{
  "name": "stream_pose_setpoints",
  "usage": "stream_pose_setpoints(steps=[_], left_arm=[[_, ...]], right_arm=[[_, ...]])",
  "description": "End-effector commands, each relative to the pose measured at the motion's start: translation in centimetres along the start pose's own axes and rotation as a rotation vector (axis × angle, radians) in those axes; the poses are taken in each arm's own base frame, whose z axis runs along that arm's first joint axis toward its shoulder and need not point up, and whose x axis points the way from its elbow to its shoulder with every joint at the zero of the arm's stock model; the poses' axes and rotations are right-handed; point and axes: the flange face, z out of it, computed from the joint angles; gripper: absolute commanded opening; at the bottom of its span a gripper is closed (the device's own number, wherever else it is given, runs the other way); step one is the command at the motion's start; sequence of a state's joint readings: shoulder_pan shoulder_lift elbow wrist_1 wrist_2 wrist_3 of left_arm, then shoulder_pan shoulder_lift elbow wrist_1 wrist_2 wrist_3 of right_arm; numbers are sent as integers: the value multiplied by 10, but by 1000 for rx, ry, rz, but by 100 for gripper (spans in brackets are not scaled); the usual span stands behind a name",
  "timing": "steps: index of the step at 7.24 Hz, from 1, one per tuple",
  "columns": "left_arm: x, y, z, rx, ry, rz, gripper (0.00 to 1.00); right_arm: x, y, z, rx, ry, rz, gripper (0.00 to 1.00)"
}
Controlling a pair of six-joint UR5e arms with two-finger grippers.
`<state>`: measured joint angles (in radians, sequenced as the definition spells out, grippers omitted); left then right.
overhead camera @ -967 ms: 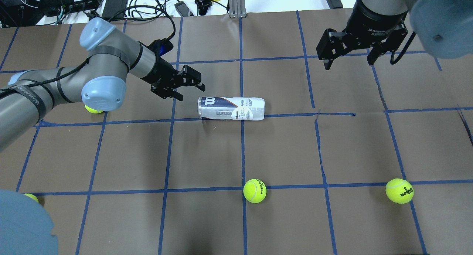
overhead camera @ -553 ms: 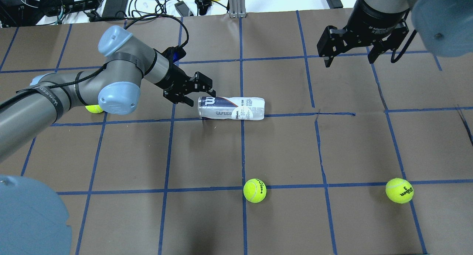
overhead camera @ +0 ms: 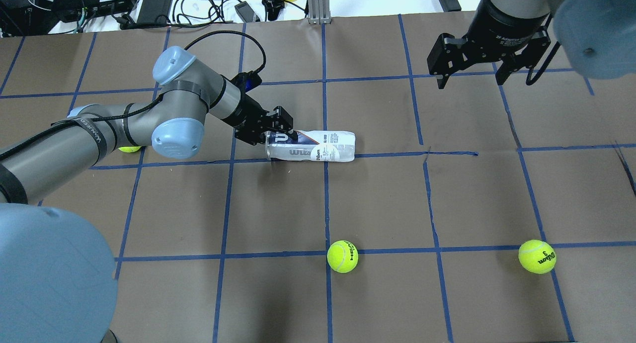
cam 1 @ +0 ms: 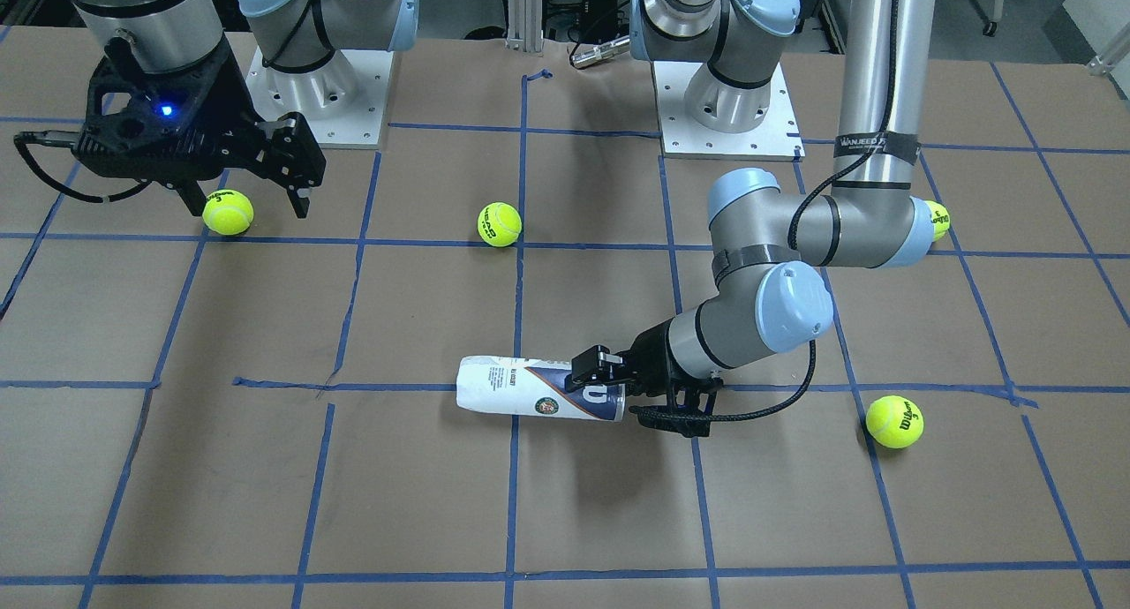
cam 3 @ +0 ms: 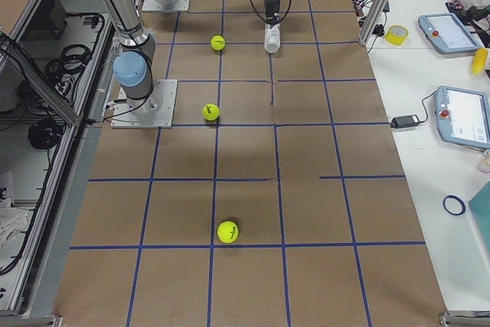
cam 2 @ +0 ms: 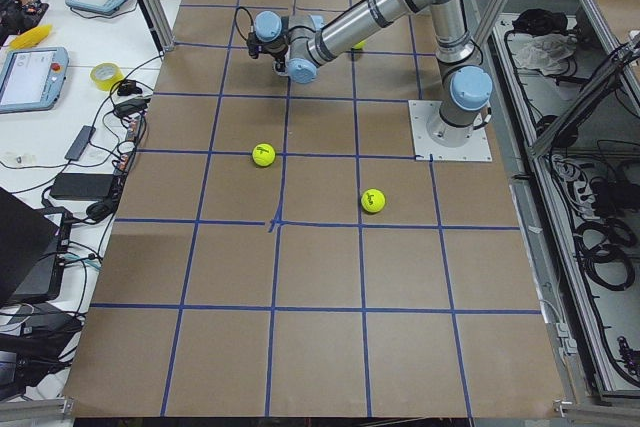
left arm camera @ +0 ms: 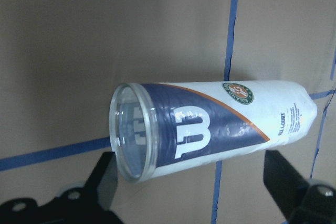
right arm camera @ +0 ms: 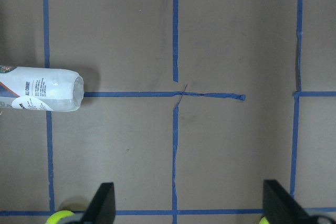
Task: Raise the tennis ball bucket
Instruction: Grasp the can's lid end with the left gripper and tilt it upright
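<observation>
The left gripper (overhead camera: 278,133) sits low at the rimmed end of the tennis ball bucket (overhead camera: 311,145). Its jaws are spread wide to either side of the can and grip nothing, apparently lined up to pinch the slim body before a lift. The bucket lies on its side near the middle of the desk (overhead camera: 377,204), along a blue tape line (overhead camera: 417,154). The right gripper (overhead camera: 470,77) hangs well apart, jaws open and empty, probably parked out of the way. The can is clear plastic with a transparent rim. Its white and navy label carries a white "W", an orange stripe and a round emblem; no balls show inside.
</observation>
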<state>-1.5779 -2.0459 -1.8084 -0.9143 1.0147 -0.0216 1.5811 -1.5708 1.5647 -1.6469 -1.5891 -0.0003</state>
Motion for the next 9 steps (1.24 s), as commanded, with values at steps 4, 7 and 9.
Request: stream_pose_setpoints(steps=[4, 7, 9], left_arm=[[100, -20, -109, 51, -220, -50, 0], [131, -24, -191, 163, -397, -108, 0], [125, -29, -195, 188, -477, -82, 0]], right_arm=[[0, 1, 2, -2, 3, -2, 100], [1, 1, 2, -3, 3, 1, 100], [1, 0, 3, -4, 2, 1, 100]])
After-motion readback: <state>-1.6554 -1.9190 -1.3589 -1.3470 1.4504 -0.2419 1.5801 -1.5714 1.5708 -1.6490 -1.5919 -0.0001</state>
